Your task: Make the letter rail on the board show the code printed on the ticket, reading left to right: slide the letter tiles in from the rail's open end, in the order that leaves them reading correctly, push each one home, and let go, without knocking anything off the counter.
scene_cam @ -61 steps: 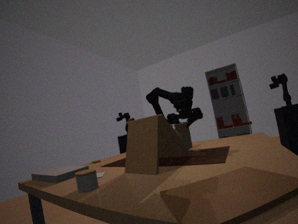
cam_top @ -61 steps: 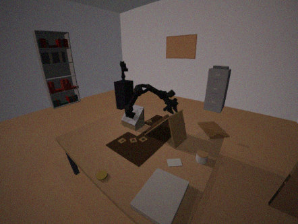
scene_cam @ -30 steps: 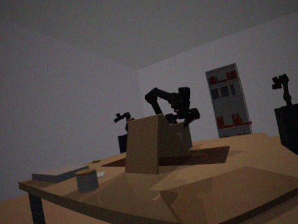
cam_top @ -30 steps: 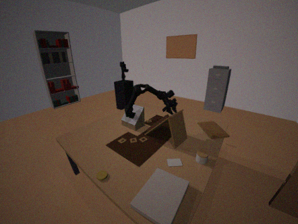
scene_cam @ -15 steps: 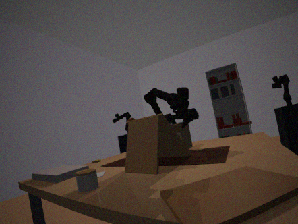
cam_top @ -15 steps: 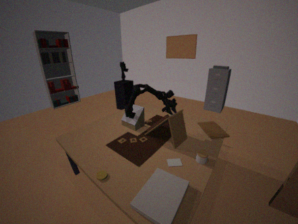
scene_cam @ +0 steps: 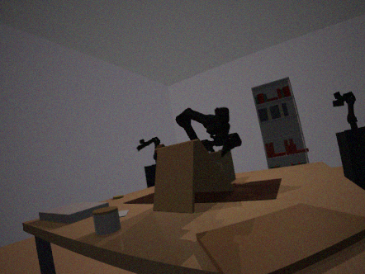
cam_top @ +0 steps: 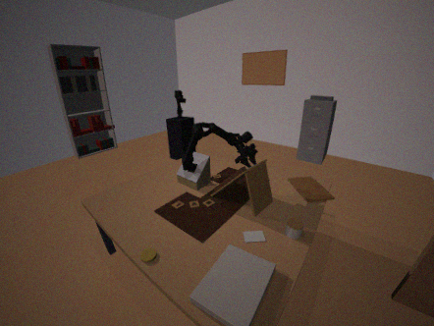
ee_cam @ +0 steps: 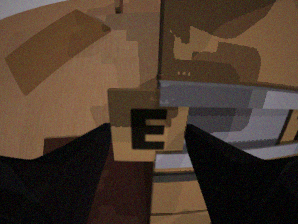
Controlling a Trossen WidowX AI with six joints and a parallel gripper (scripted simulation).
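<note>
Tool (ee_cam: 149, 145) grips the E tile (ee_cam: 147, 129) right at the rail's (ee_cam: 206, 94) open end; next, line up and slide it in.

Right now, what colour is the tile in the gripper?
Tan tile with a black letter E, clearest in the wrist view.

arm (cam_top: 216, 133) outstretched, claw (ee_cam: 148, 143) gripping tile (ee_cam: 145, 129)

Tan tile (ee_cam: 145, 129), black E
</note>
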